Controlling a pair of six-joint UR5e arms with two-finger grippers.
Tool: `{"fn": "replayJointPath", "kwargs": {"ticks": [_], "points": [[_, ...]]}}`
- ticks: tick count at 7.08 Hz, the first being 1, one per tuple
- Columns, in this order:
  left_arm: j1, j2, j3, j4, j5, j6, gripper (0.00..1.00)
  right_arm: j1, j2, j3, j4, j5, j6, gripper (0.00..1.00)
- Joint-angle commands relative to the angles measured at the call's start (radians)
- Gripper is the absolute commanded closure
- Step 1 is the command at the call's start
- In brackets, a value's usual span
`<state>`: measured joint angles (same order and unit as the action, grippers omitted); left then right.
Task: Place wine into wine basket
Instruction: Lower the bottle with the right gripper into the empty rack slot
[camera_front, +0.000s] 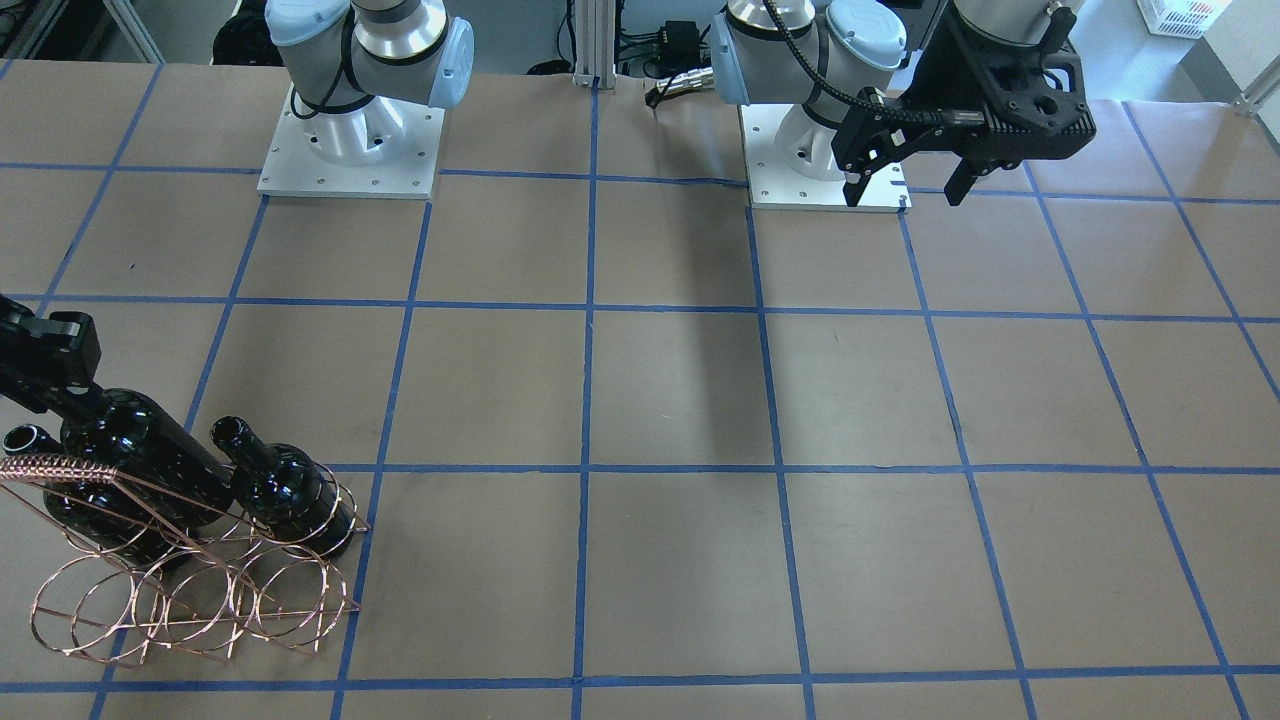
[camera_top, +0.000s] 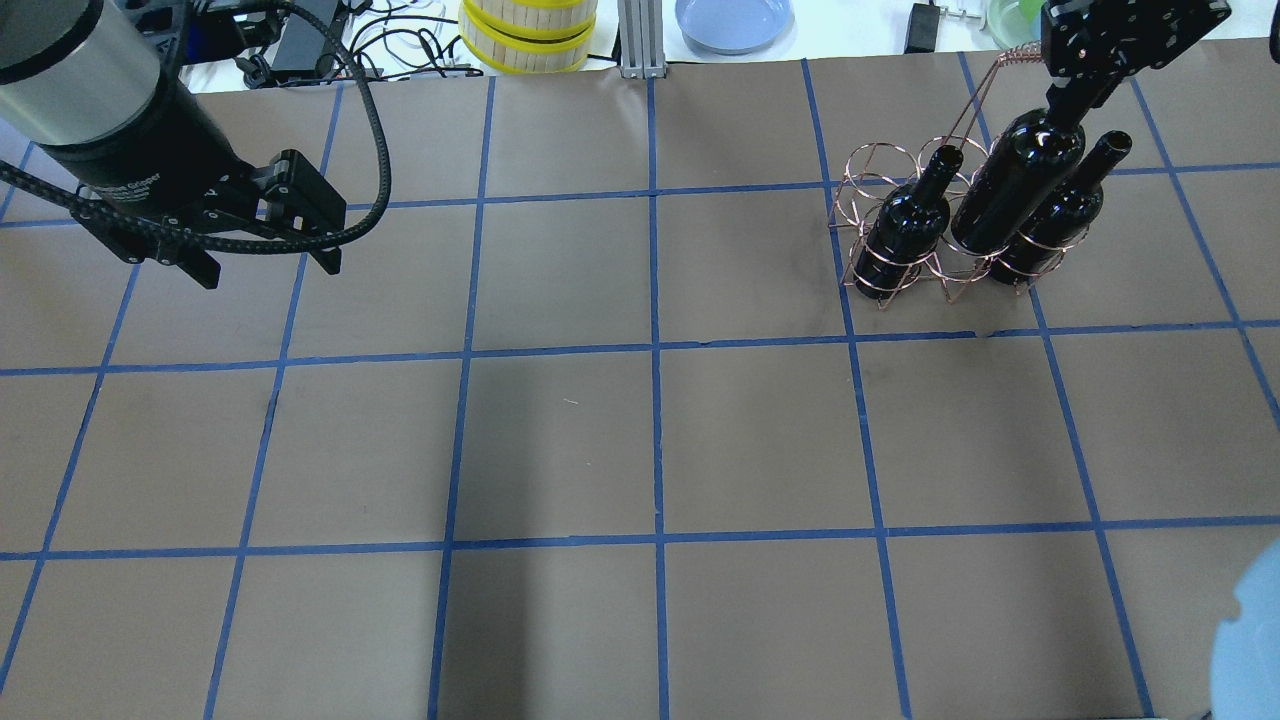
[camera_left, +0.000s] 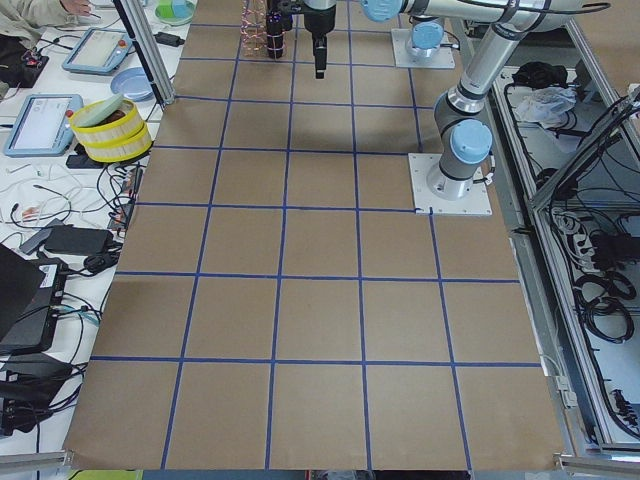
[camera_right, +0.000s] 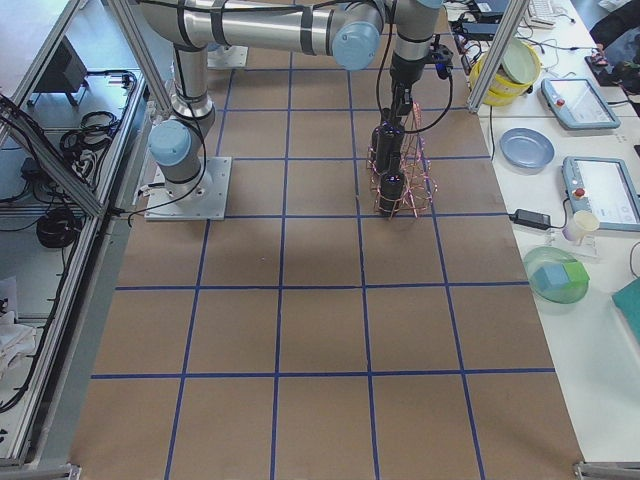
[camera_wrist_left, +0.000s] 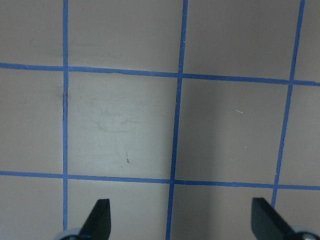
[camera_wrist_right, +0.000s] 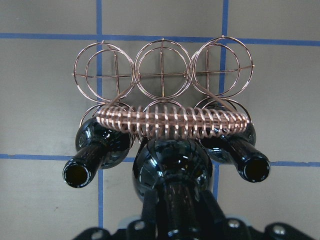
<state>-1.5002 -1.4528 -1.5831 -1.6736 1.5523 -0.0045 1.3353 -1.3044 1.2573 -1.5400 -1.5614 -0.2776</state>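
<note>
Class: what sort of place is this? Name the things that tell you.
Probably a robotics lab: left arm and right arm bolted to a tape-gridded table, teach pendant and cables alongside.

table (camera_top: 560, 440): brown cover, blue tape grid | on it: wine basket (camera_front: 190, 590), right-arm base plate (camera_front: 350, 170), left-arm base plate (camera_front: 790, 195)

No words or numbers can be read anywhere. The black wrist of the left arm (camera_top: 118, 183) has a thin line of tiny white print on it, but it is too small to make out.
</note>
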Motion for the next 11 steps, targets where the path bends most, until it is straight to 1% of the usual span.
{"fn": "replayJointPath", "kwargs": {"ticks": [1, 2, 3, 7, 10, 11], "points": [[0.000, 0.002, 0.000, 0.002, 0.000, 0.001, 0.00, 0.001, 0.007, 0.005, -0.015, 0.001, -0.020, 0.98], [0.000, 0.002, 0.000, 0.002, 0.000, 0.000, 0.00, 0.001, 0.008, 0.020, -0.028, 0.003, -0.026, 0.98], [0.000, 0.002, 0.002, 0.003, 0.003, 0.001, 0.00, 0.002, 0.016, 0.043, -0.088, 0.000, -0.034, 0.98], [0.000, 0.003, 0.000, 0.003, 0.000, -0.003, 0.00, 0.010, 0.062, 0.057, -0.132, 0.004, -0.035, 0.98], [0.000, 0.002, -0.001, 0.002, 0.000, -0.003, 0.00, 0.015, 0.065, 0.095, -0.153, 0.014, -0.032, 0.95], [0.000, 0.003, 0.000, 0.000, 0.000, -0.003, 0.00, 0.015, 0.063, 0.108, -0.160, 0.012, -0.029, 0.90]]}}
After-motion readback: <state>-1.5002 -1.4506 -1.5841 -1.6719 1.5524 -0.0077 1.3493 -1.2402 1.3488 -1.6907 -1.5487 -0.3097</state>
